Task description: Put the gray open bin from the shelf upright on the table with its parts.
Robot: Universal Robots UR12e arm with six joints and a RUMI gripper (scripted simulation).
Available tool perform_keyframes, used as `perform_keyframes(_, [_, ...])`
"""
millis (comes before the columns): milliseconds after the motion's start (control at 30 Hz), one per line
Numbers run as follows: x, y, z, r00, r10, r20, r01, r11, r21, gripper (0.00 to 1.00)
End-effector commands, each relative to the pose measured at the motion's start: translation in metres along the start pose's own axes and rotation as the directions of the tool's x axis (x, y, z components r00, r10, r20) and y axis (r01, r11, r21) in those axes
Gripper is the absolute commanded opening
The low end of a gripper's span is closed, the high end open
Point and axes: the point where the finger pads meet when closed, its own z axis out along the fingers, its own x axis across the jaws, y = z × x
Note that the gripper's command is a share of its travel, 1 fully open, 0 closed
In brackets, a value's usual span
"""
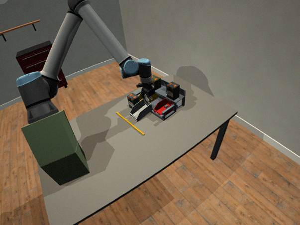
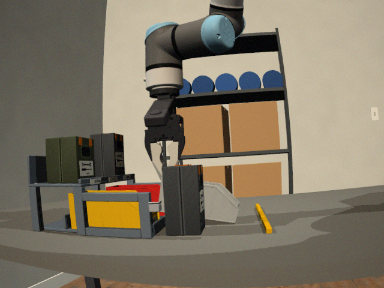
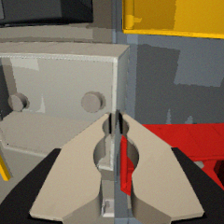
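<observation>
The gray open bin (image 1: 140,111) is out in front of the small shelf unit (image 1: 170,101), just left of the red bin (image 1: 163,106). It is low at the table top, and I cannot tell whether it touches. My gripper (image 1: 146,97) points straight down and is shut on the bin's thin right side wall, as the wrist view (image 3: 115,123) shows. In that view two round parts (image 3: 92,102) lie inside the gray bin (image 3: 61,107). In the exterior view a dark case (image 2: 183,200) hides most of the gray bin (image 2: 220,201) below my gripper (image 2: 163,158).
A yellow bin (image 2: 108,212) and the red bin (image 2: 136,189) sit in the shelf's lower level, and a green case (image 2: 69,159) and a dark case (image 2: 108,158) stand on top. A yellow bar (image 1: 130,123) lies left of the gray bin. A big green box (image 1: 55,146) stands at the table's near left.
</observation>
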Motion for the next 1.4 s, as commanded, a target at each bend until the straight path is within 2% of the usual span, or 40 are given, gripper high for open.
perform_keyframes(0, [-0.004, 0.0, -0.001, 1.0, 0.0, -0.001, 0.0, 1.0, 0.0, 0.0])
perform_keyframes(300, [-0.004, 0.0, -0.001, 1.0, 0.0, -0.001, 0.0, 1.0, 0.0, 0.0])
perform_keyframes(467, [-0.018, 0.0, -0.001, 1.0, 0.0, -0.001, 0.0, 1.0, 0.0, 0.0])
perform_keyframes(1367, [-0.026, 0.0, -0.001, 1.0, 0.0, -0.001, 0.0, 1.0, 0.0, 0.0])
